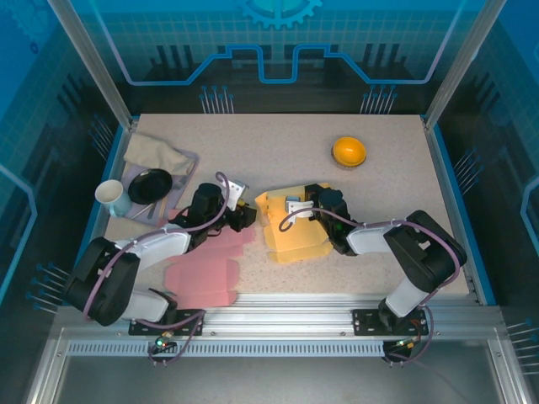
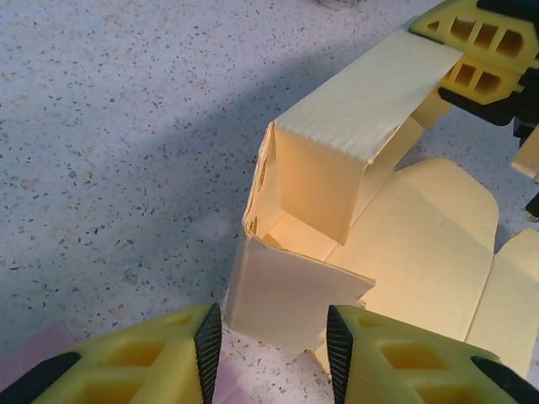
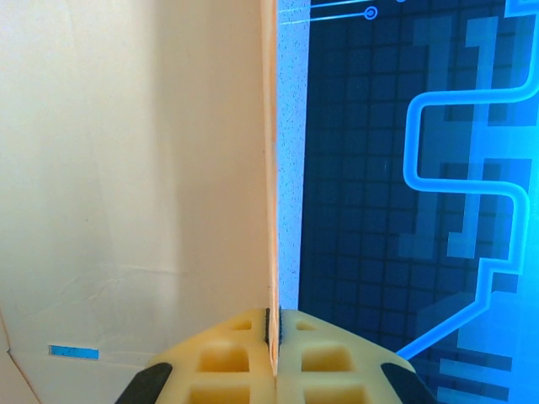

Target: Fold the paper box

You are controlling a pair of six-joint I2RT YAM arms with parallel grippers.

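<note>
1. At the left edge of the table we see a crumpled beige cloth on a pale mat. A black bowl sits on the mat's near part, and a white cup stands just left of the bowl.
2. Nearer the arms, a flat pink card cut-out lies on the table, partly under the left arm.
3. The left gripper reaches toward the table's centre. In its wrist view the left gripper has its jaws partly apart and clamps nothing. A loose front flap of the box stands just ahead of the gap, near the right pad. We cannot tell whether pad and flap touch.
4. The yellow paper box is near the middle of the table, between the two grippers. It is half formed. In the left wrist view the yellow paper box has a broad panel flat on the table, one corner stood up, and a top strip bent over that corner.
5. The right gripper meets the box from the right. In the left wrist view the right gripper pinches the far end of the raised strip. In its own view the right gripper has its fingers pressed together on the thin edge of a yellow panel.
6. Toward the far right, well apart from the box, rests a round orange object.
</note>
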